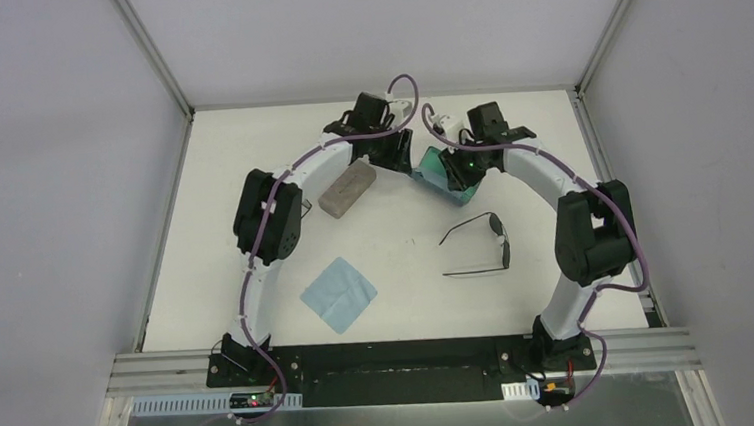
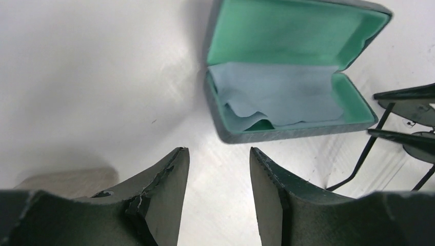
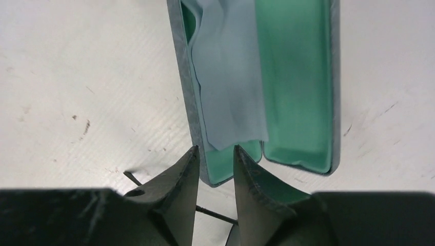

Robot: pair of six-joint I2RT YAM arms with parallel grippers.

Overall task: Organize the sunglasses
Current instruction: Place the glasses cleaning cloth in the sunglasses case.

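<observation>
While sunglasses (image 1: 478, 246) lie outside, open case (image 2: 287, 134) holds blue cloth (image 2: 282, 95).

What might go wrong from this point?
The sunglasses lie with arms unfolded; pushed into the case like that, they may bend or not fit. The cloth sits rumpled inside, so the case might not shut. The left hand and right hand both crowd the case and may knock it.

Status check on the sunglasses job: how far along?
Done: blue case stands open, a cloth laid inside; beige case is closed, contents unseen. In hand: nothing; left gripper and right gripper are open by that case. Left: sunglasses lie uncased on the table; second cloth loose.
</observation>
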